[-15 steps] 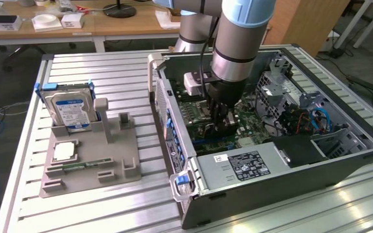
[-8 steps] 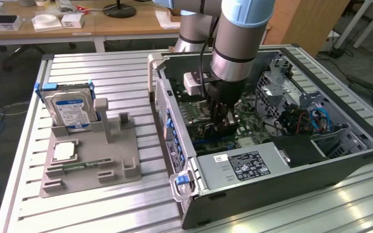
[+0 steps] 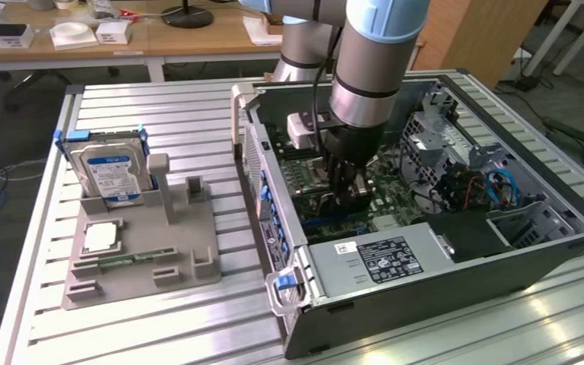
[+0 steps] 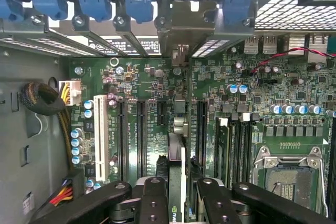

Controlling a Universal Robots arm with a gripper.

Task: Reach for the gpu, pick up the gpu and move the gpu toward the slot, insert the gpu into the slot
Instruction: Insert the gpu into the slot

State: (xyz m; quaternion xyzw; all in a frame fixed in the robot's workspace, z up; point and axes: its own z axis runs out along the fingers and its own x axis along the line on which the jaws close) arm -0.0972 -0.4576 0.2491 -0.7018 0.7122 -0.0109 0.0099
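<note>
Gripper (image 4: 176, 195) clamped on the gpu (image 4: 177, 153), edge-on, down inside the computer case (image 3: 535, 251) over the motherboard (image 4: 294, 103) slots; any tilt or sideways drift and I reckon the card's edge jams beside its slot

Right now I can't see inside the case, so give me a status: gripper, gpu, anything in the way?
Gripper shut on gpu, inside the computer case. Card edge-on over the motherboard slots. Nothing seen blocking.
</note>
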